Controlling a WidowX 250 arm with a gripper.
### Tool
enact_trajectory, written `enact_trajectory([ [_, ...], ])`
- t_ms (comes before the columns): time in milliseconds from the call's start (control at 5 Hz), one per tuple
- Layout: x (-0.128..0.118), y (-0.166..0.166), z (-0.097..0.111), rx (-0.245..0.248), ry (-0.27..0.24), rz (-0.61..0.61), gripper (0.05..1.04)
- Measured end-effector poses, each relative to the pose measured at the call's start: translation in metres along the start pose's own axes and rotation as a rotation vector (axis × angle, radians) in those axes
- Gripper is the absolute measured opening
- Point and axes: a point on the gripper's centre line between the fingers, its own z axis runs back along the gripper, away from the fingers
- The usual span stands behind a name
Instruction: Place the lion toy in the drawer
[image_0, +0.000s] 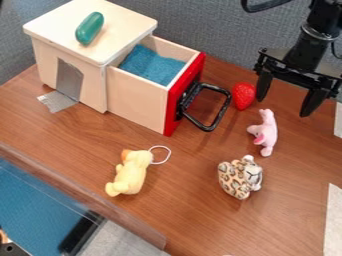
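The black gripper (283, 107) hangs at the upper right, fingers spread wide and nothing held, above and behind a small pink toy. A spotted plush cat (240, 177) lies at the lower right, and a yellow plush (131, 173) with an orange snout and a white loop lies at the lower left. I cannot tell which of these two is the lion; both are well in front of the gripper, towards the camera. The drawer (137, 102), with a red front and black handle, stands pulled out of the wooden box, blue cloth inside.
On top of the wooden box (127, 20) lies a green capsule-shaped object (89, 28). A red strawberry (244, 95) sits between the drawer handle (217, 117) and the gripper, and the pink toy (265, 133) lies just in front. A raised edge (87, 200) borders the table at lower left.
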Motion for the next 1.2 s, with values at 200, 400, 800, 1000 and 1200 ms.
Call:
enact_trajectory([
  [200,-0.007,0.001,-0.018,0.016,0.045,-0.006,1.001],
  [400,-0.025,-0.003,-0.034,-0.015,0.103,-0.047,1.001],
  [800,-0.051,0.005,-0.030,-0.033,0.117,-0.095,1.001],
  [1000,-0.067,0.004,-0.044,-0.029,0.131,-0.117,1.001],
  [1200,-0.074,-0.003,-0.060,-0.011,0.117,-0.154,1.001],
])
